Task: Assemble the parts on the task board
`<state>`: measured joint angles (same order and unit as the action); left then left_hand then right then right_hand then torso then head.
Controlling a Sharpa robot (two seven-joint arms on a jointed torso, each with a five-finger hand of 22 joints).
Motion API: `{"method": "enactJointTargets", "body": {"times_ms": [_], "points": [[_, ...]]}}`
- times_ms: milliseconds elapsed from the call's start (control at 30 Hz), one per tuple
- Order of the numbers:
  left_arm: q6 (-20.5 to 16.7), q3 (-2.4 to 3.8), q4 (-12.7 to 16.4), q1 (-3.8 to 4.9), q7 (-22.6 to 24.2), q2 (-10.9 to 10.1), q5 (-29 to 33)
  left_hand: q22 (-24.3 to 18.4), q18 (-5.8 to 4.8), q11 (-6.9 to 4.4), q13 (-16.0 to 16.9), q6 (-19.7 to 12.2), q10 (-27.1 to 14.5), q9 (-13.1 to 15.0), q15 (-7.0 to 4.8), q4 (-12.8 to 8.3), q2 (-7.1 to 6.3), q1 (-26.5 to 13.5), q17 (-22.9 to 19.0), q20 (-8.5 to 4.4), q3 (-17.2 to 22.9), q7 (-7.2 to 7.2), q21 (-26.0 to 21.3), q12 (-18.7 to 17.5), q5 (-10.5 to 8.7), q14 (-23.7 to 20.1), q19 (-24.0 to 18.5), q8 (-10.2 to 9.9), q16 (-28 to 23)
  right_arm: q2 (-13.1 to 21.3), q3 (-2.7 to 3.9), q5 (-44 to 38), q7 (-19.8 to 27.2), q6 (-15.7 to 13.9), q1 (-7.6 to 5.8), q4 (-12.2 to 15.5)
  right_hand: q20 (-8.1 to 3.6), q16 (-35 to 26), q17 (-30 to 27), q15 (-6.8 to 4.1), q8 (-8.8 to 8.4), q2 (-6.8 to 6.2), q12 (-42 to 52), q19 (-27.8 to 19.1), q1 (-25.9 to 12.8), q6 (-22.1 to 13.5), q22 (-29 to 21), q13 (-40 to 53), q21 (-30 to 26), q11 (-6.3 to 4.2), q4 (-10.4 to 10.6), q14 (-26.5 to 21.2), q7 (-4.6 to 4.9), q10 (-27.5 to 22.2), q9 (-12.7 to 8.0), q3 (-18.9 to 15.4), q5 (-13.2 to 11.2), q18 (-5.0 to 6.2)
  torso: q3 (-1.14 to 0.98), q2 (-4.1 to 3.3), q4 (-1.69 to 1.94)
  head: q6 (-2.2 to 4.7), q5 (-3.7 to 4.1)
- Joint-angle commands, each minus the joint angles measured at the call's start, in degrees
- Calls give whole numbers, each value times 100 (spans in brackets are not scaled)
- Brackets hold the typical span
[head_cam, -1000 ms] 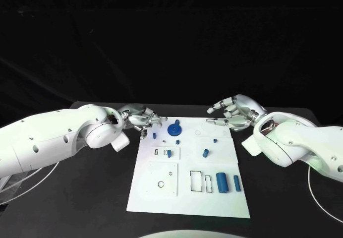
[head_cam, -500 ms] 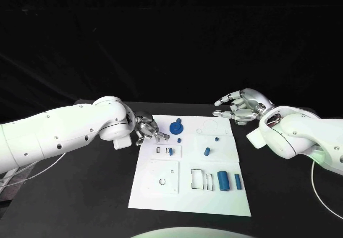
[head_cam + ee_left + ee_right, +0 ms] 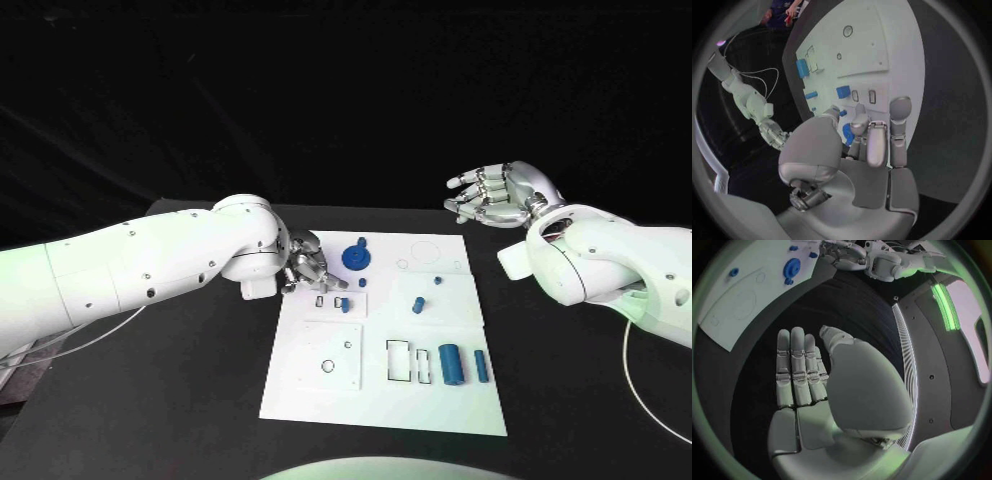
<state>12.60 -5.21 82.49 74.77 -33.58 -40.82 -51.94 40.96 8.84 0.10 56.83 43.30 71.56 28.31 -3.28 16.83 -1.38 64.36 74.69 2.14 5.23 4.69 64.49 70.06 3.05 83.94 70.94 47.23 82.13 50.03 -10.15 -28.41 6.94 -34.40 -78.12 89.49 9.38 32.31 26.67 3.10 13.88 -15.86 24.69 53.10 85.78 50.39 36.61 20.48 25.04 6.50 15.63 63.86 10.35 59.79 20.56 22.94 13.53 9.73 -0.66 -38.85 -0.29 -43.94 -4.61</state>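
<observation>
The left hand (image 3: 306, 266), fingers loosely apart and holding nothing, hovers at the flat white task board's (image 3: 382, 400) edge; the right hand's fingers are together. 2 small blue plastic cylinders (image 3: 462, 366) look light, stiff, slippery; pinch their sides.

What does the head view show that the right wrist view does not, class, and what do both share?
Head view alone: the two blue cylinders lying side by side near the task board's near edge, and the black-outlined rectangular slots beside them.

Right wrist view alone: the right hand's flat palm side, fingers straight and together, holding nothing, over black table.

Both: the blue round part at the board's far end, and the left hand at the board's edge.
</observation>
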Motion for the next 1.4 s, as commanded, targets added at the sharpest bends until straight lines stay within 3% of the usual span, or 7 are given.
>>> {"method": "enactJointTargets", "body": {"times_ms": [33, 133, 333, 700, 967, 1400], "points": [[191, -4, 4, 13, -79, 63, -26, 28, -55, 37, 24, -44, 10, -6, 2, -1, 76, 0, -8, 26, -34, 9, 31, 38, -18, 232, -8, -38, 17, -41, 1, 459, 444, -163, -1, -51, 71, -435, -176, 67, -42, -47, -235, -66, -102, 44, -234, -371, -269, 55, -84, -89, 93, 34, -35, 175, -38, 57, -4, -8, -4, -10, 5], [214, -10, -2, 17, -82, 124, -12, 53, -59, 37, 36, -44, 17, -6, 3, -1, 79, 2, -11, 26, -34, 10, 45, 45, -18, 231, 2, -39, 16, -80, 0, 511, 511, -133, -1, -96, 132, -917, -378, 128, -98, -63, -459, -40, -258, 77, -516, -820, -547, 82, -279, -70, 127, 120, -88, 346, -47, 67, -9, -9, -6, -20, 4], [252, -26, -41, 19, -85, 224, -3, 53, -59, 37, 36, -44, 17, -6, 3, -1, 79, 2, -11, 26, -34, 10, 45, 45, -18, 231, 2, -39, 16, -139, -2, 551, 567, -80, -1, -149, 182, -1319, -551, 169, -192, -51, -676, 5, -435, 136, -776, -1246, -787, 120, -498, -25, 142, 232, -148, 515, -50, 68, -7, -20, -8, -27, 7], [302, -46, -108, 16, -86, 354, 16, 90, -64, 39, 11, -22, 4, -2, 7, -2, 101, 17, -10, 31, -45, 9, 74, 38, -18, 231, 8, -32, 16, -167, -5, 565, 551, -55, 0, -169, 191, -1421, -588, 179, -234, -55, -735, 39, -517, 135, -855, -1372, -849, 132, -576, 14, 153, 255, -171, 538, -54, 67, -5, -12, -22, -69, 2], [341, -66, -168, 11, -88, 409, 19, 110, -65, 38, 7, -4, 1, 5, 8, -4, 118, 36, -10, 33, -49, 6, 91, 39, -18, 232, 8, -23, 17, -172, -7, 566, 529, -36, 1, -171, 204, -1504, -616, 197, -266, -53, -772, 41, -574, 120, -916, -1454, -905, 147, -631, 6, 166, 249, -187, 539, -55, 63, -5, -8, -2, -94, 14], [384, -122, -224, 0, -89, 449, 38, 130, -64, 36, -4, 10, -8, 13, 7, -10, 142, 99, -15, 37, -54, 3, 114, 38, -17, 230, 0, -17, 15, -186, -9, 566, 515, -22, 7, -180, 214, -1553, -632, 208, -280, -44, -788, 41, -615, 120, -957, -1502, -942, 156, -658, 2, 174, 249, -195, 540, -55, 62, 1, 0, -2, -130, 10]]}}
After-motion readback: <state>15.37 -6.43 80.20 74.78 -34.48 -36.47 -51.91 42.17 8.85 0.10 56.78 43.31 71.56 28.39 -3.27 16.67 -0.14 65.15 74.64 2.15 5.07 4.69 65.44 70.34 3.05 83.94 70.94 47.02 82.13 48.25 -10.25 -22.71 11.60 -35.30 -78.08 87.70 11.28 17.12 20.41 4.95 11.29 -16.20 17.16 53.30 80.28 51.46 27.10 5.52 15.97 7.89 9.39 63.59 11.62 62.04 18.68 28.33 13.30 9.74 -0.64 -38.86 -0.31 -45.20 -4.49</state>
